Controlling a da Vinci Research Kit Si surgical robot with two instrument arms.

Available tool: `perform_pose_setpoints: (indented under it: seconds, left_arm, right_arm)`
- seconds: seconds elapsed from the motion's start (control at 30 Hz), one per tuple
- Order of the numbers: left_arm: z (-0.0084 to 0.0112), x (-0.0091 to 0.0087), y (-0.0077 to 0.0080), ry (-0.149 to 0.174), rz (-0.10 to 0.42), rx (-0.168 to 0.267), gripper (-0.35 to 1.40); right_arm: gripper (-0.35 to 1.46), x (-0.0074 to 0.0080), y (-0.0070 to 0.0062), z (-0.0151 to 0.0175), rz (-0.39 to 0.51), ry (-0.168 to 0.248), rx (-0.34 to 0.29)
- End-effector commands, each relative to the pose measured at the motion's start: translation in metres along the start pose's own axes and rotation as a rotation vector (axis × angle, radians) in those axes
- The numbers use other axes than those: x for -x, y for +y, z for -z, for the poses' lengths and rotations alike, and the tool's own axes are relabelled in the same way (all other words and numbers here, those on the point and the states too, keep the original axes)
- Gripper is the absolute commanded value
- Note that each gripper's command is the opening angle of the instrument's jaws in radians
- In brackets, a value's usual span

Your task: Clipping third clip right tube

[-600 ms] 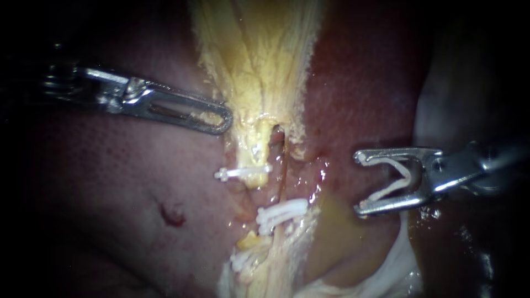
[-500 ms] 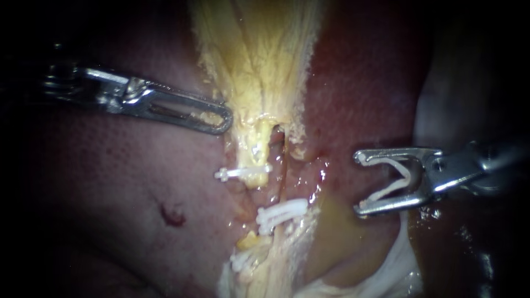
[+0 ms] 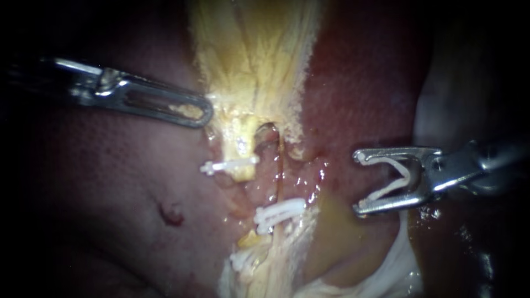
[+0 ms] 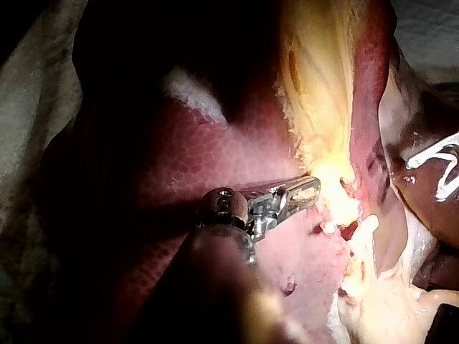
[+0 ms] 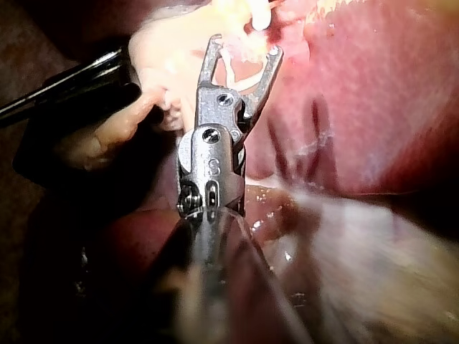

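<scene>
Gripping a spread white clip, the right instrument hangs short of the right tube ahead; the end effector of the left instrument clamps yellowish tissue.

Shiny steel left instrument, right instrument

**Tissue field: liver and yellow tissue**
The liver is dark red, finely mottled and wet, and lies on both sides of the yellow tissue. A small dark-red spot marks its surface left of centre, low in the endoscope view. The yellow tissue is fibrous, broad at the top and narrowing downward to a ragged stalk. A white membrane lies at the lower right, beside a glossy olive-brown patch. In the left wrist view a pale sheet borders the liver.
</scene>
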Motion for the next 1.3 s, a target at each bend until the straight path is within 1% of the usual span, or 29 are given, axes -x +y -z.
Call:
perform_pose_setpoints:
  seconds: [0.03, 0.1, 0.17, 0.4, 0.57, 0.67, 0.83, 0.97, 1.07, 1.3]
  left_arm:
    - [0.0006, 0.0002, 0.0000, -0.009, 0.003, 0.000, -0.35]
    - [0.0016, 0.0006, -0.0001, -0.018, 0.007, 0.004, -0.35]
    - [0.0020, 0.0008, -0.0002, -0.024, 0.009, 0.006, -0.35]
    - [0.0019, 0.0008, -0.0002, -0.027, 0.010, 0.006, -0.35]
    - [0.0019, 0.0007, -0.0003, -0.027, 0.010, 0.007, -0.35]
    - [0.0019, 0.0006, -0.0004, -0.028, 0.010, 0.007, -0.35]
    - [0.0019, 0.0006, -0.0005, -0.029, 0.016, 0.008, -0.35]
    - [0.0019, 0.0005, -0.0006, -0.029, 0.016, 0.009, -0.35]
    - [0.0018, 0.0005, -0.0006, -0.029, 0.016, 0.009, -0.35]
    - [0.0017, 0.0004, -0.0006, -0.030, 0.016, 0.010, -0.35]
  right_arm:
    - [0.49, 0.0000, 0.0000, 0.0000, 0.000, 0.000, 0.000]
    - [0.49, 0.0000, 0.0000, -0.0001, 0.000, 0.000, 0.000]
    - [0.49, 0.0000, 0.0000, -0.0001, 0.000, 0.000, 0.000]
    - [0.49, -0.0004, 0.0002, -0.0008, -0.003, -0.001, 0.004]
    - [0.50, -0.0012, 0.0008, -0.0028, -0.007, 0.002, -0.011]
    - [0.50, -0.0016, 0.0014, -0.0043, -0.010, 0.003, -0.012]
    - [0.50, -0.0018, 0.0028, -0.0066, -0.061, 0.008, -0.023]
    - [0.50, -0.0019, 0.0042, -0.0085, -0.110, 0.015, -0.061]
    - [0.50, -0.0018, 0.0050, -0.0096, -0.150, 0.018, -0.084]
    - [0.49, -0.0013, 0.0061, -0.0116, -0.208, 0.021, -0.105]
